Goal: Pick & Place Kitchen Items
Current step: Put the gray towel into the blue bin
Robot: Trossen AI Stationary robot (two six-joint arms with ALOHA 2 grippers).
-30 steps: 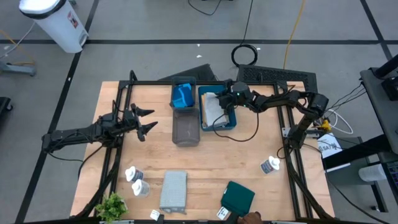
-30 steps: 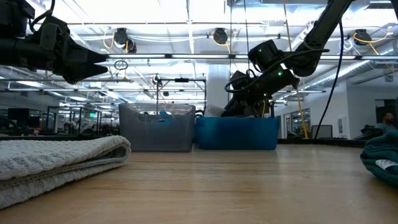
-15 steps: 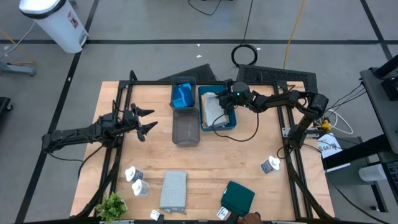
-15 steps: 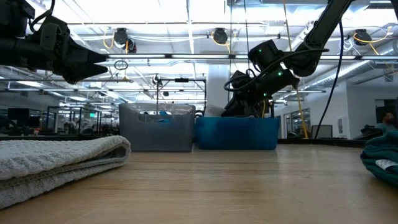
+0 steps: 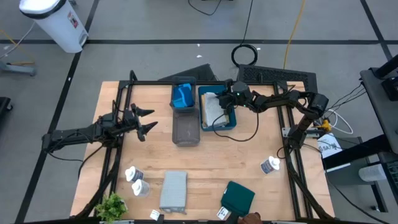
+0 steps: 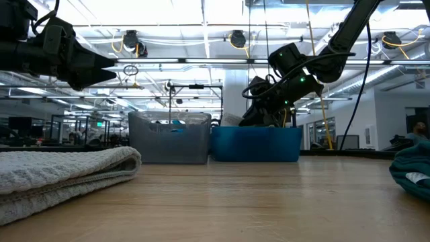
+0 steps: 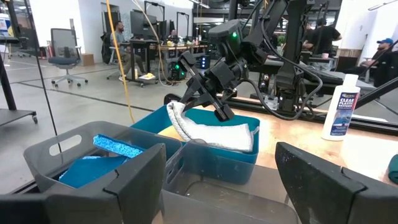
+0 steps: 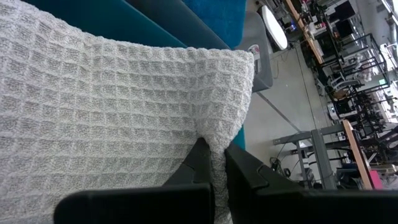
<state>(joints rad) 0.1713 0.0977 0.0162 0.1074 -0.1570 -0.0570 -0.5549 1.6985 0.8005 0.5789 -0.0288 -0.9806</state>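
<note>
Placing is the step in hand: your right pincer (image 5: 225, 103) is clamped on the white waffle cloth (image 7: 214, 134), fingers (image 8: 202, 163) pinched together on one edge fold, and the cloth lies mostly inside the teal tray (image 5: 218, 123) at the far side of the worktop (image 5: 249, 168). In the left wrist view one end looks lifted, curling up toward the tray's wall, while the rest lies on top of the tan items already in the tray.

To do it well:
- lower that raised end into the tray before you let go, so nothing drapes over the rim
- open only once the fold rests on the items in the tray; the weave may snag on a fingertip
- lift straight up and clear of the tray wall

Your left pincer (image 5: 147, 121) hangs with jaws apart and empty over the left of the worktop, near the grey tray (image 5: 185, 129), which holds a blue cloth (image 5: 183, 96) at its far end. Waiting at the near edge are the grey cloth (image 5: 173, 190), dark teal cloth (image 5: 238, 196) and white bottles (image 5: 137, 181), one more bottle (image 5: 270, 165) at the right.
</note>
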